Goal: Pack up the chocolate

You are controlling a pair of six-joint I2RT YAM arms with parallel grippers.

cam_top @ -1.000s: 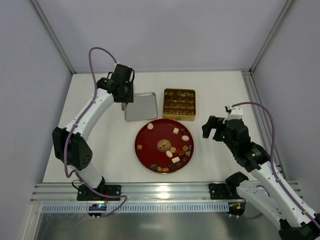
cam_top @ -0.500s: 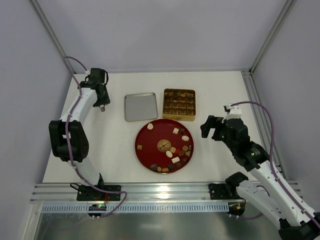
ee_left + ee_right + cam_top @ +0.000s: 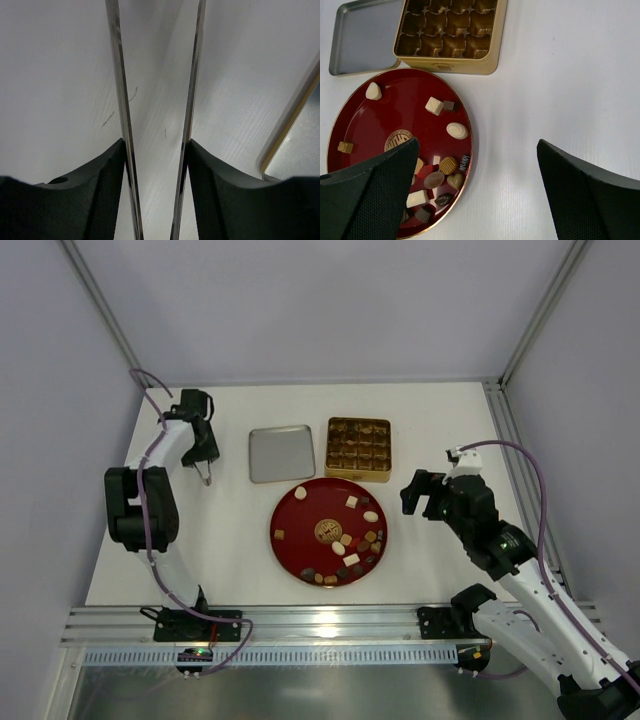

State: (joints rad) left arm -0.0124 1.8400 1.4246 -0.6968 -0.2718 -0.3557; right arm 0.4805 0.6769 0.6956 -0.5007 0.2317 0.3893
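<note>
The chocolates (image 3: 449,165) are seen on a round red plate (image 3: 395,112) near the middle of the white counter (image 3: 560,75). Most are gathered along the plate's near right rim, in dark brown, caramel and cream. A few are scattered farther off: a cream piece near the far left rim, a small caramel square at the left, and a cream square touching a dark one towards the far side.

A square gold tin (image 3: 445,65) with a grid of moulded compartments is set just beyond the plate, its near wall close to the plate's far rim. A shallow silver lid (image 3: 362,35) is laid flat just to the left of the tin.

The left hand (image 3: 202,462) is held over bare counter to the left of the lid, well apart from the plate. It holds a pair of thin metal tongs, their arms parted and nothing gripped between them. Whether the tips touch the counter cannot be told.

The right hand (image 3: 425,502) is held over the counter to the right of the plate. It is spread wide and nothing is held in it.
</note>
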